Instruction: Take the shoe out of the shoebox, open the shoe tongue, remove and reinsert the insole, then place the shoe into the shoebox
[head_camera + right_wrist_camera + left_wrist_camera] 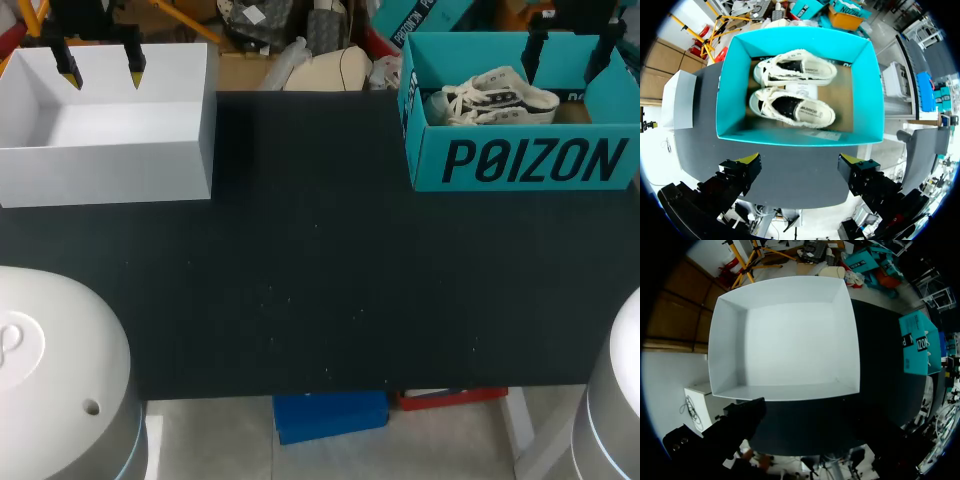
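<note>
The teal shoebox [520, 160] stands at the table's back right, lid off. Two white canvas sneakers with dark side panels lie side by side in it, one shoe [795, 72] toward the far wall, the other shoe [792, 109] nearer; a shoe [500, 98] also shows in the head view. My right gripper [572, 55] hangs open above the box, fingers wide and nothing between them; the right gripper [800, 160] is over the box's near wall. My left gripper [101, 70] is open and empty above the white box [785, 335].
The white box [110, 150] at the back left is empty and open-topped. The black table mat [320, 270] stretches between the two boxes and forward to the front edge.
</note>
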Motion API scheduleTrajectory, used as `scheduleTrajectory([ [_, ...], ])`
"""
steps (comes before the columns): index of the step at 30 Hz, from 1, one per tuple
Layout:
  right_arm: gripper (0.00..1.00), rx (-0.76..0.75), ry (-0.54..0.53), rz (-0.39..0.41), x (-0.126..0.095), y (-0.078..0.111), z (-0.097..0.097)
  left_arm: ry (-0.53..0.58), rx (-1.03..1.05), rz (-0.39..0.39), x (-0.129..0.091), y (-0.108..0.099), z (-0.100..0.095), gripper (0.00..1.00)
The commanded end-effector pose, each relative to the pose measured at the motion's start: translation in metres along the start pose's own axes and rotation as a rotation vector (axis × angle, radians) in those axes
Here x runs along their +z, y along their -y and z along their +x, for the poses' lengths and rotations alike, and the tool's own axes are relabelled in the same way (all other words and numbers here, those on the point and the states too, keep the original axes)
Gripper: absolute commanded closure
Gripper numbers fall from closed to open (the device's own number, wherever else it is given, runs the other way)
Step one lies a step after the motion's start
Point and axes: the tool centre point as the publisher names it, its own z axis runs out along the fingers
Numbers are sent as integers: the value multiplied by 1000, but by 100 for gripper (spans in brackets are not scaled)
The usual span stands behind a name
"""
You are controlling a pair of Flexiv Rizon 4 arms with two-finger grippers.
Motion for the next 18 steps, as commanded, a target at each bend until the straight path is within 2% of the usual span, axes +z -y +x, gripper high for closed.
scheduleTrajectory([
  [1, 0, 0, 0, 0, 0, 0, 0, 3, -2, -1, 0, -1, 1, 0],
  [6, 0, 0, 0, 0, 0, 0, 0, 3, -2, -1, 0, -1, 1, 0],
  [7, 0, -32, -36, -24, -2, -1, 1, 3, -2, -1, 0, -1, 1, 0],
  [8, 0, -87, -5, -34, -3, -2, 3, 3, -2, -1, 0, -1, 1, 0],
  [10, 0, -255, 71, -59, -6, -3, 7, 3, -2, -1, 0, -1, 1, 0],
  [12, 0, -449, 56, -107, -10, -2, 9, 3, -2, -1, 0, -1, 1, 0],
  [14, 0, -818, 150, -117, -14, 5, 12, 3, -2, -1, 0, -1, 1, 0],
  [15, 0, -1028, 142, -82, -16, 13, 11, 3, -2, -1, 0, -1, 1, 0],
  [18, 0, -1028, 142, -82, -16, 13, 11, 3, -2, -1, 0, -1, 1, 0],
])
